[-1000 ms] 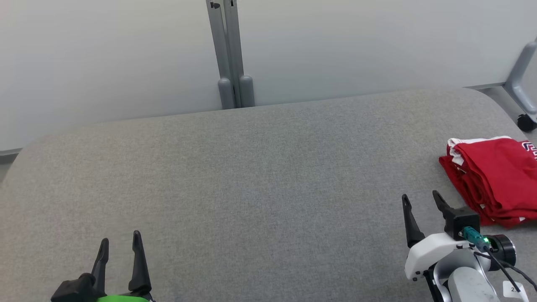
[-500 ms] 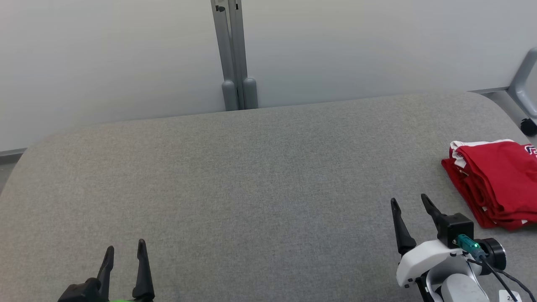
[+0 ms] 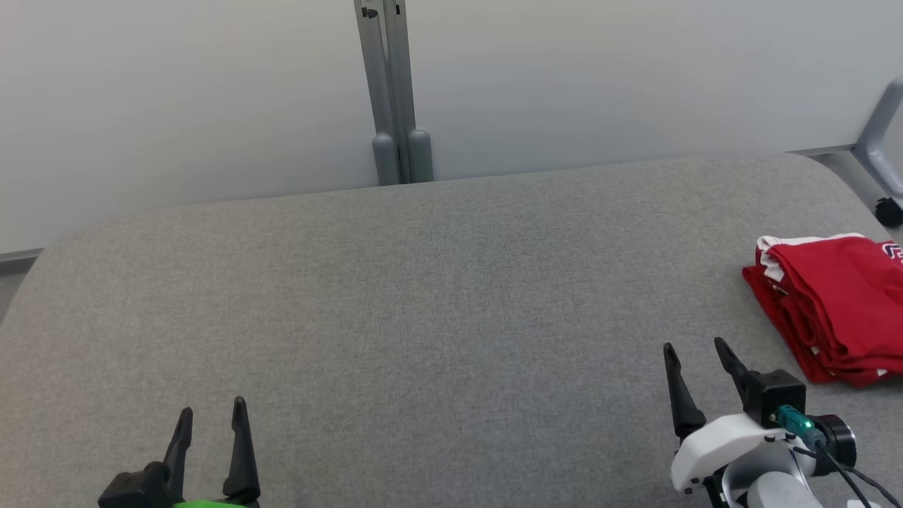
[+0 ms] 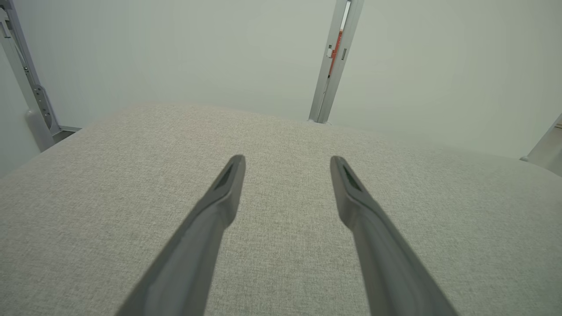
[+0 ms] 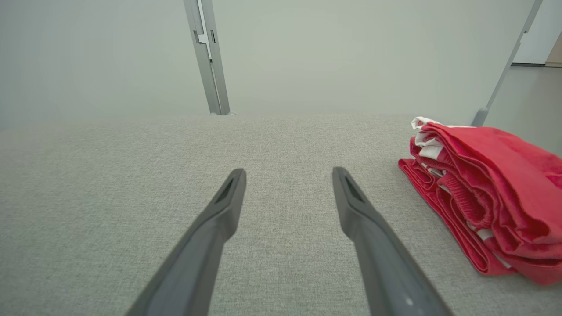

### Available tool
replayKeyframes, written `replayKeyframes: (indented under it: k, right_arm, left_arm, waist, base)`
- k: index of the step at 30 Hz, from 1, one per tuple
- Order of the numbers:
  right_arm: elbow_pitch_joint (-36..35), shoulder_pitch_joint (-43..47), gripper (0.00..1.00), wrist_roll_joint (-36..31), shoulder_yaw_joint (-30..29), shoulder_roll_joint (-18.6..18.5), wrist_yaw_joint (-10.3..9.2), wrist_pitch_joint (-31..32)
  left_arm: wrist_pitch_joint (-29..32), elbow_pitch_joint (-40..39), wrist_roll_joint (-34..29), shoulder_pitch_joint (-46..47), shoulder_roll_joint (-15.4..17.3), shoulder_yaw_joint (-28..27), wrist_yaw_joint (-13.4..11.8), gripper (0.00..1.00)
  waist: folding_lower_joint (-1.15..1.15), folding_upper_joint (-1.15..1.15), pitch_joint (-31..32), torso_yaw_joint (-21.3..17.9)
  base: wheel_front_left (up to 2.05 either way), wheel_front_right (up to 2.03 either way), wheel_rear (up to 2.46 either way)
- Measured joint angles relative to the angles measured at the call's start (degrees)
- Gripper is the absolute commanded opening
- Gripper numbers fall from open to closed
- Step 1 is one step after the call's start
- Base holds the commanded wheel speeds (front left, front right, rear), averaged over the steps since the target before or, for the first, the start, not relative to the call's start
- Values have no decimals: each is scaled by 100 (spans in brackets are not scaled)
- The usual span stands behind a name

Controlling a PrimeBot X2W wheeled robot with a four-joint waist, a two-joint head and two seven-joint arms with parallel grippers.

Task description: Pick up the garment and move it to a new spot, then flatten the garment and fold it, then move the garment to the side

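The garment (image 3: 832, 303) is red with white trim and lies folded in a stack at the right edge of the grey fabric surface (image 3: 423, 296); the right wrist view has the garment (image 5: 487, 197) on its right. My right gripper (image 3: 695, 346) is open and empty, just left of and nearer than the stack, apart from it. Its dark fingers (image 5: 219, 210) hover over bare fabric. At the lower left my left gripper (image 3: 211, 406) is open too, with nothing between its fingers (image 4: 224, 193).
Pale partition panels stand behind the surface, joined by a grey metal post (image 3: 391, 92). A grey frame leg (image 3: 882, 134) and a black caster (image 3: 890, 212) are at the far right. Bare fabric spreads between the grippers.
The right gripper has drawn back toward me and slightly left, away from the garment. The head camera shifted a little. The left gripper is almost unmoved.
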State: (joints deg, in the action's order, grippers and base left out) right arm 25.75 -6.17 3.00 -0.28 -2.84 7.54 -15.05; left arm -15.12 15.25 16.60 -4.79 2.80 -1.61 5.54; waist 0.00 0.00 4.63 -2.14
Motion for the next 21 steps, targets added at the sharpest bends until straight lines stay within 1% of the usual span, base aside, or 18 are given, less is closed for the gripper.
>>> replayKeyframes:
  k: [12, 13, 21]
  right_arm:
    - [1, 12, 100, 55, 12, 0, 0, 0]
    - [2, 12, 0, 57, 15, 0, 0, 0]
    - [382, 322, 0, 70, 12, 53, 1, 46]
  left_arm:
    - [0, -5, -20, -1, 0, -52, 34, 100]
    - [0, -4, -20, -1, 0, -49, 35, 0]
    - [5, 385, 57, -171, -47, -12, 36, 0]
  waist:
    - [0, 0, -7, 12]
    - [0, 0, -6, 15]
    - [0, 0, -9, 18]
  base:
    - [0, 0, 0]
    - [0, 0, 0]
    - [0, 0, 0]
